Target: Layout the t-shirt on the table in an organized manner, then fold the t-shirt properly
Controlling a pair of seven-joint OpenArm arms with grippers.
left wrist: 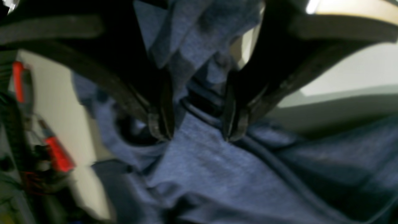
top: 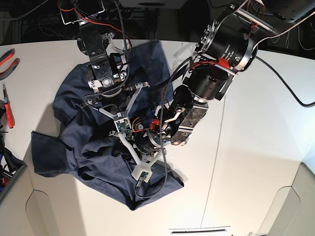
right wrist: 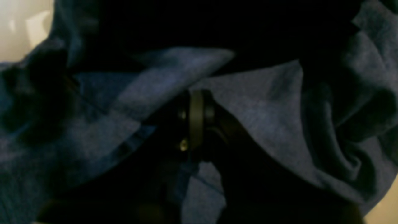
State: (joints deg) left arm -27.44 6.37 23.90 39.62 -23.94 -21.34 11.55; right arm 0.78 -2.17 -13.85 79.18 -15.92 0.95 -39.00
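**Crumpled navy t-shirt lying on the white table, both arms working over it**

The table (top: 256,147) is showing a wide, smooth white top with thin dark seam lines running across it, and its near edge has rounded cut corners. Behind the far edge the room is dark, with black cables and some red wires hanging around the arm bases. At the left edge of the base view, red-handled pliers (top: 8,58) are lying on the white surface, and other small tools are sitting below them.

The t-shirt (top: 74,142) is lying bunched and wrinkled on the left-middle part of the table, heathered navy blue, with folds going in many directions. No lettering is showing.

The left gripper (left wrist: 196,124) is hanging just above the cloth with its two black fingers (left wrist: 160,124) standing partly open; a ridge of the shirt is sitting between them, but they are not pinching it. The right gripper (right wrist: 196,121) is sitting deep in the folds, its jaws clenched together. The view is too dark to tell whether cloth is caught between them.
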